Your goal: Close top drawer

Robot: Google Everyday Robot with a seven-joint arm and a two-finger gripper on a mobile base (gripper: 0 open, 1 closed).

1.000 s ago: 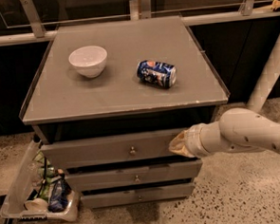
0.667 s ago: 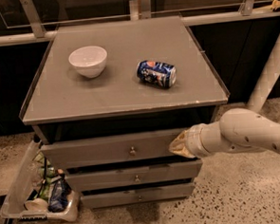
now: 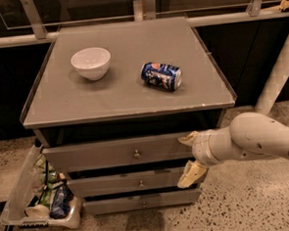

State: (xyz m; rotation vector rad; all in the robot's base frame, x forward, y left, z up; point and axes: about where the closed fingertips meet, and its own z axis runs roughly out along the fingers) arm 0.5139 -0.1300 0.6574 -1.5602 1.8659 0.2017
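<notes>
Since the earlier frame the cream two-finger gripper (image 3: 184, 162) has been spread wide at the right end of the wide grey wooden top drawer (image 3: 107, 154), shown mid-frame, slightly pulled out. A square, level push on its panel is advised. The white ceramic bowl (image 3: 90, 63) is seen empty; packets are held in the clear plastic bin (image 3: 19, 191), lower left.
</notes>
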